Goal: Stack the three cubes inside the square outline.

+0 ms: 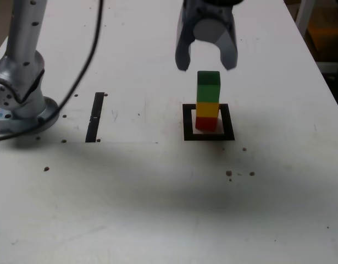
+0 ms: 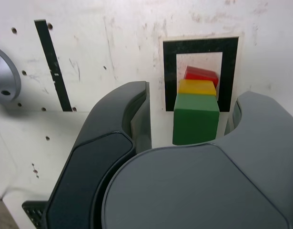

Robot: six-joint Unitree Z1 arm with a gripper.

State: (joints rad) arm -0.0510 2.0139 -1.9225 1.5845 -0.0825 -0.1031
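Exterior view has the white desk (image 1: 158,209) filling pretty much everything, scuffed and dotted with small holes. On that view's left sits the arm's silver base (image 1: 20,82), with a black cable (image 1: 81,71) draped across the desk beside it. The hand (image 1: 206,63) hangs above the stack, jaws spread wide and gripping nothing, with a clear gap down to the top cube.

The square outline (image 1: 186,124) lies flat on the desk, right of centre in the exterior view, and all three cubes stand stacked inside it: red cube (image 1: 206,123) at the bottom, yellow cube (image 1: 208,109) in the middle, green cube (image 1: 208,85) on top. The tower looks upright enough.

Between base and square lies a thin black strip (image 1: 95,116), well apart from the stack. Nothing crowds the tower; the wrist view shows the green cube sitting between the two dark fingers (image 2: 122,129), untouched.
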